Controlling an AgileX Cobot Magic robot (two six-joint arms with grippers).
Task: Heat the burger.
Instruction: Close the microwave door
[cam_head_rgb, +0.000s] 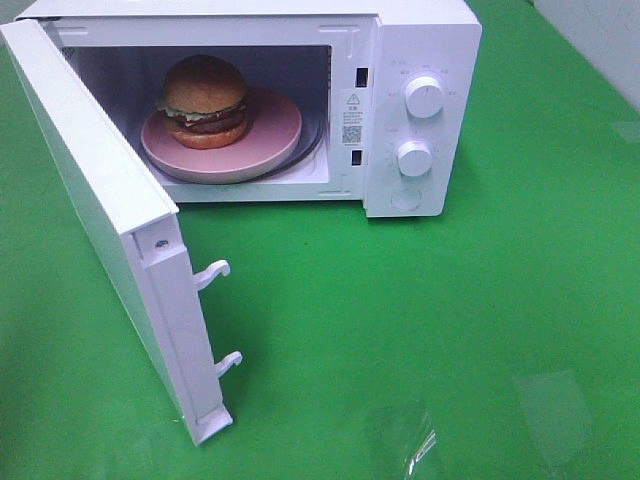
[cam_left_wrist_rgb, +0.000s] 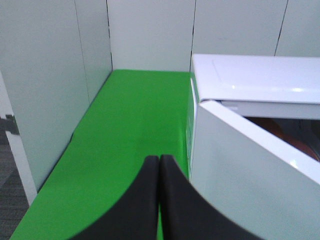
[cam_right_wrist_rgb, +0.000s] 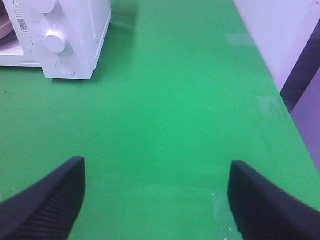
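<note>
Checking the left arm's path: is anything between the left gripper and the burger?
Yes. The open door of the microwave stands between the shut left gripper and the burger, which sits on the pink plate inside. The gripper is on the door's outer side.

open white microwave (cam_head_rgb: 430, 45), pink plate (cam_head_rgb: 272, 135), green tabletop (cam_head_rgb: 450, 330)

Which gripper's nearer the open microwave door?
Left. The left gripper, fingers shut, sits close beside the door, at its outer face. The right gripper, open, hangs over the green table, off the knob side of the microwave.
</note>
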